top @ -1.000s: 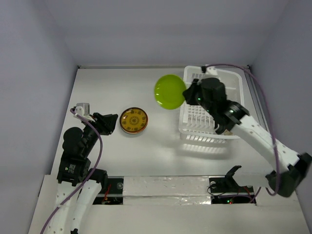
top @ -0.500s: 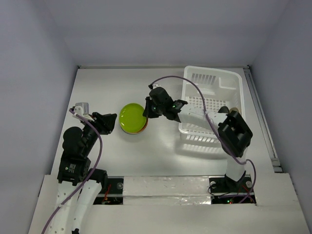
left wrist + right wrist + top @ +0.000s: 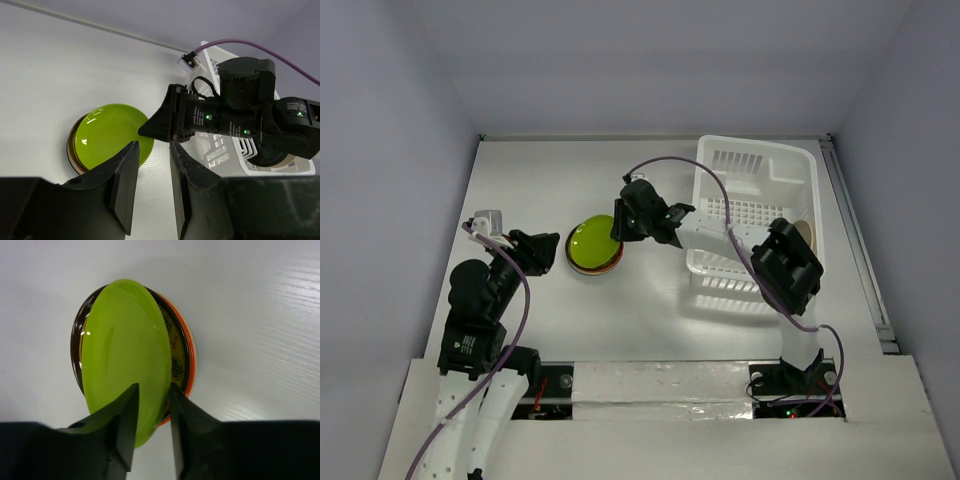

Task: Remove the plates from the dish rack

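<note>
My right gripper [image 3: 618, 228] is shut on the rim of the lime green plate [image 3: 591, 243]. It holds the plate tilted over a stack of plates left of the dish rack [image 3: 760, 170]. In the right wrist view the green plate [image 3: 124, 350] leans over the yellow-brown patterned plate [image 3: 173, 360], a red-orange rim [image 3: 190, 357] and a dark rim [image 3: 75, 342], with my fingers [image 3: 152, 390] on either side of its near edge. A cream plate [image 3: 806, 233] stands in the rack at its right side. My left gripper [image 3: 546, 252] is open and empty, just left of the stack [image 3: 80, 150].
The white rack [image 3: 220, 150] lies right of the stack. My right arm [image 3: 720, 235] reaches across the rack's left wall. A purple cable [image 3: 680, 165] loops above it. The enclosure walls close the table at back and sides.
My right gripper has carried the lime green plate from the rack leftward onto the stack and lowered it a little further. The left arm has not moved.
</note>
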